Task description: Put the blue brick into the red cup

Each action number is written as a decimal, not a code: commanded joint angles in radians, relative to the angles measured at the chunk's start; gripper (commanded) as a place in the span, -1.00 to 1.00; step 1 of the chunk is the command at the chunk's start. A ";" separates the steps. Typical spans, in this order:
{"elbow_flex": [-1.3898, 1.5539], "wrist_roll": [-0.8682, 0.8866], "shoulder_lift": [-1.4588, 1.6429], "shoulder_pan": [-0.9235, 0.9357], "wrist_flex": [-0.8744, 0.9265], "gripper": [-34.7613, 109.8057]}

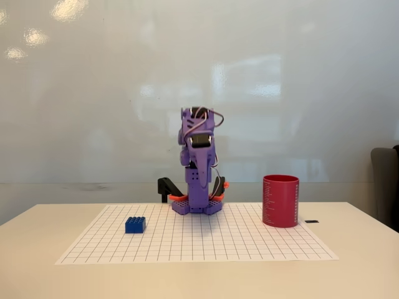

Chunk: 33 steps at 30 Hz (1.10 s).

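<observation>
Gripper (198, 200) is tucked low at the front of the folded arm in the fixed view, pointing down toward the base; the jaws are hidden against the arm's body, so I cannot tell whether they are wide or narrow; nothing visible is held in them; purple arm (198, 159) sits folded upright on its base at the back edge of the grid sheet, loose wires looping over its top, orange parts and a black piece showing low at its sides; blue brick (135, 225) rests studs-up on the white grid sheet (206, 243), left of the arm and nearer the camera, well apart from the gripper; red cup (280, 200) stands upright near the sheet's right edge, right of the arm, well apart from the brick, with columns of pale print on its side; small dark object (312, 221) lies on the pale table (37, 261) just right of the cup; glossy whiteboard wall behind
</observation>
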 commanded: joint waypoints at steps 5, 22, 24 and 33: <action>-0.601 0.055 -0.601 -0.015 0.255 -0.53; -0.614 0.032 -1.137 0.535 0.164 -0.53; -0.615 0.057 -1.141 0.592 0.160 -0.53; -0.537 0.143 -1.118 0.746 0.144 -0.53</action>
